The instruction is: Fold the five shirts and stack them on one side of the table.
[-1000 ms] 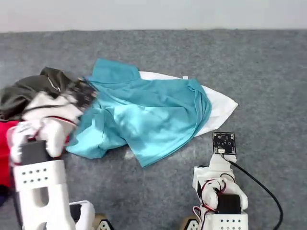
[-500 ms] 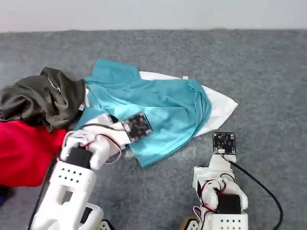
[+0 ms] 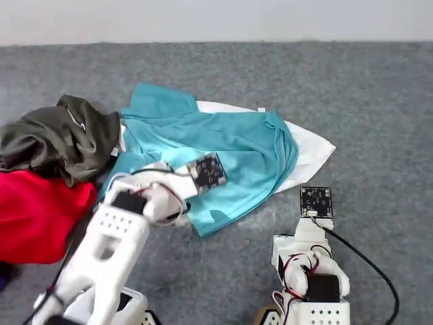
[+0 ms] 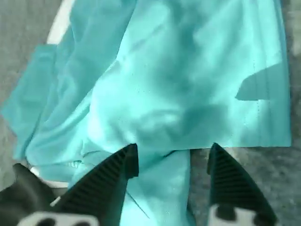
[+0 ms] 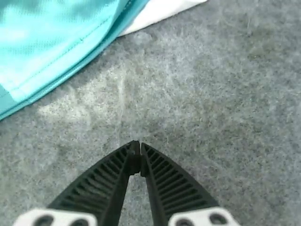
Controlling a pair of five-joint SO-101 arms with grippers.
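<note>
A teal shirt (image 3: 230, 145) lies crumpled mid-table on top of a white shirt (image 3: 312, 152). At the left edge an olive shirt (image 3: 57, 139) is bunched above a red shirt (image 3: 34, 213). My left arm (image 3: 118, 227) stretches over the teal shirt's near left part. In the left wrist view my left gripper (image 4: 171, 153) is open just above the teal shirt (image 4: 188, 70), with a fold of the cloth between its fingers (image 4: 115, 172). My right gripper (image 5: 140, 150) is shut and empty over bare carpet, near the teal hem (image 5: 56, 47) and the white shirt's edge (image 5: 162, 12).
Grey carpet (image 3: 365, 88) covers the table, with free room at the right and along the back. The right arm's base (image 3: 311, 284) stands at the near edge. A dark blue scrap (image 3: 3, 274) shows at the left edge, below the red shirt.
My left arm has swung right, from over the olive and red shirts to above the teal shirt's near left part. The right arm has not moved.
</note>
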